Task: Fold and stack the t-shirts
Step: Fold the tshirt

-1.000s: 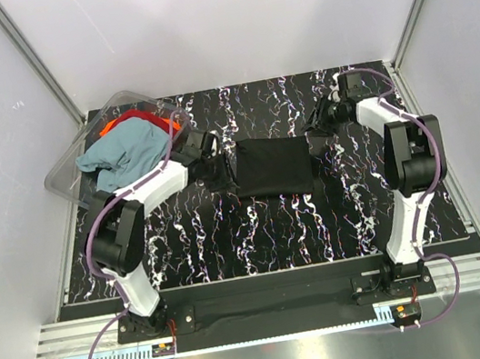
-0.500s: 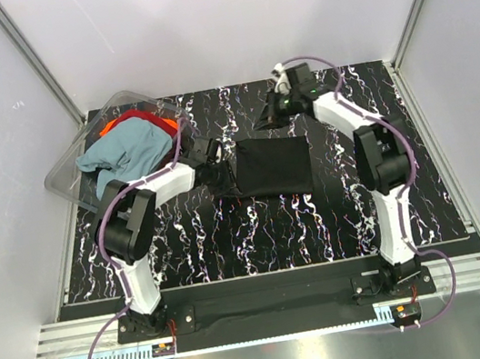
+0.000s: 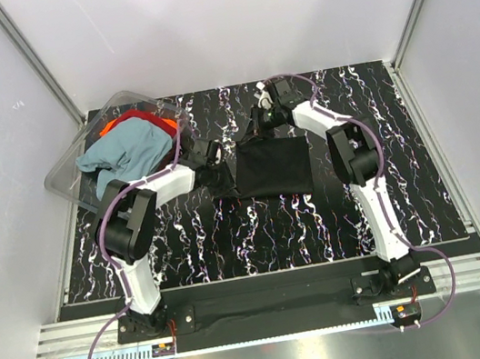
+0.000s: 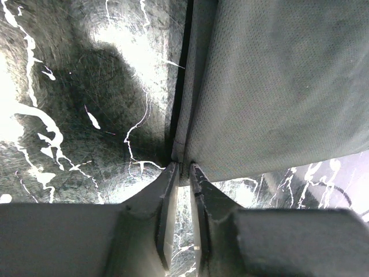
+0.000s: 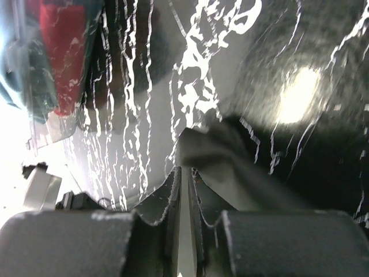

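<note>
Black limp cloth sits pinched in the left gripper (image 4: 180, 168) at the 9 o'clock edge of the one black t-shirt (image 3: 272, 167), folded mid-table, with the narrow-jawed right gripper (image 5: 185, 171) at its 11 o'clock corner, grip unclear; light and floppy, it wants edge holds, while one teal t-shirt (image 3: 125, 154) and one red t-shirt (image 3: 133, 119) fill one tub (image 3: 61, 168) at 10 o'clock.

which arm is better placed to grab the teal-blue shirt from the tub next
Left. The left end effector is at the left edge of the folded black cloth t-shirt, nearest the clear plastic tub holding the dusty teal-blue cloth t-shirt. The right end effector is farther, at the black shirt's far edge.
</note>
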Controlling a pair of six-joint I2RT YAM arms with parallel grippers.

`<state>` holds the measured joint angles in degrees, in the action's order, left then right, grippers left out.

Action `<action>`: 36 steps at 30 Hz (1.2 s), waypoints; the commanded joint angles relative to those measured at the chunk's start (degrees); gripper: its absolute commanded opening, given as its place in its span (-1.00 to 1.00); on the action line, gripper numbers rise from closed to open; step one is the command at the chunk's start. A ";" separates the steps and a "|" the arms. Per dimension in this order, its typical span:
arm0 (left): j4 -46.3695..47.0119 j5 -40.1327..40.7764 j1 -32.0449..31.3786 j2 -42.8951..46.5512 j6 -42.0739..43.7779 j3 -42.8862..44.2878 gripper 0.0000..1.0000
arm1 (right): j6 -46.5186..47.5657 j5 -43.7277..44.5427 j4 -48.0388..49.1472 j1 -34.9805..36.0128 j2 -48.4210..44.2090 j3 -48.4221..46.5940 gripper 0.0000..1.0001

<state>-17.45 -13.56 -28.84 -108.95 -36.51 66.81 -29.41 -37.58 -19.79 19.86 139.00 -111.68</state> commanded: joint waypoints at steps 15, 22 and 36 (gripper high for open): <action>0.05 3.19 -2.54 -0.04 -0.93 -3.26 -0.77 | -5.48 -1.79 -0.16 -0.61 11.21 -17.95 -0.70; -2.85 3.72 -2.54 3.47 -2.68 -1.25 -0.49 | -2.77 0.31 -2.88 -3.24 3.58 -16.22 -0.55; -15.50 1.53 -0.52 18.95 8.83 10.45 -0.31 | 8.05 14.82 -12.02 -11.15 -27.99 20.53 0.16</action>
<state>-29.54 -10.61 -30.41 -95.46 -32.75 72.51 -27.31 -27.11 -27.05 7.79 113.01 -93.93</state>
